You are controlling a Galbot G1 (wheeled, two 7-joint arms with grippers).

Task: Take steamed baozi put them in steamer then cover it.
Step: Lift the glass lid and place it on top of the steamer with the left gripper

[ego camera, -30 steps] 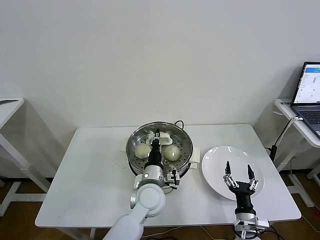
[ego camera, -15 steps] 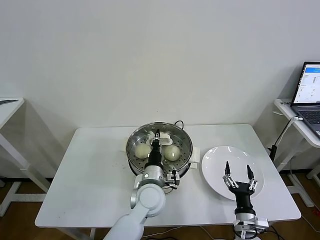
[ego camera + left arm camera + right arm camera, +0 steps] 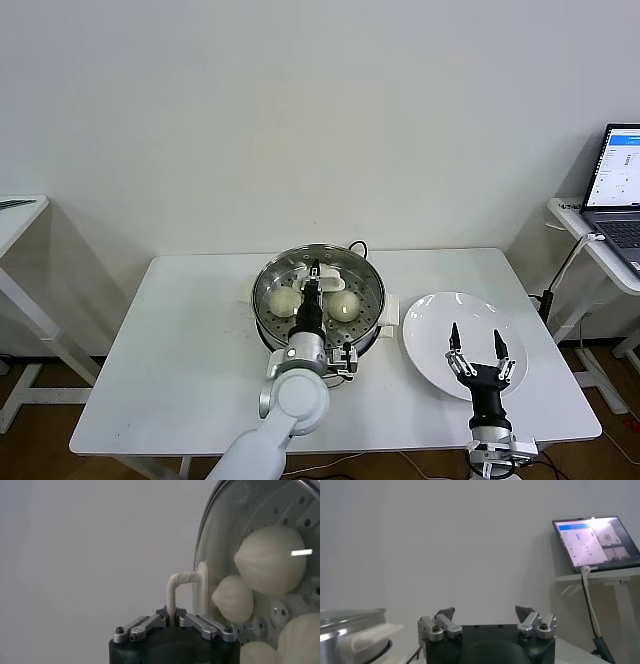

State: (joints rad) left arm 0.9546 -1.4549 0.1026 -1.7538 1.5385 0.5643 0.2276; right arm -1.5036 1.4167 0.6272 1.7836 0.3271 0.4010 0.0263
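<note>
Left gripper [image 3: 314,272] clamps cover [image 3: 220,545] handle over steamer [image 3: 318,296].
Baozi [image 3: 344,305] inside; right gripper [image 3: 477,350] spread, empty, above plate [image 3: 430,325].

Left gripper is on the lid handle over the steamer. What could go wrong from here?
1. The left gripper is shut on the handle; retreating before it opens could drag the cover off the steamer.
2. A baozi sits close under the glass and might keep the cover from seating flat.
</note>
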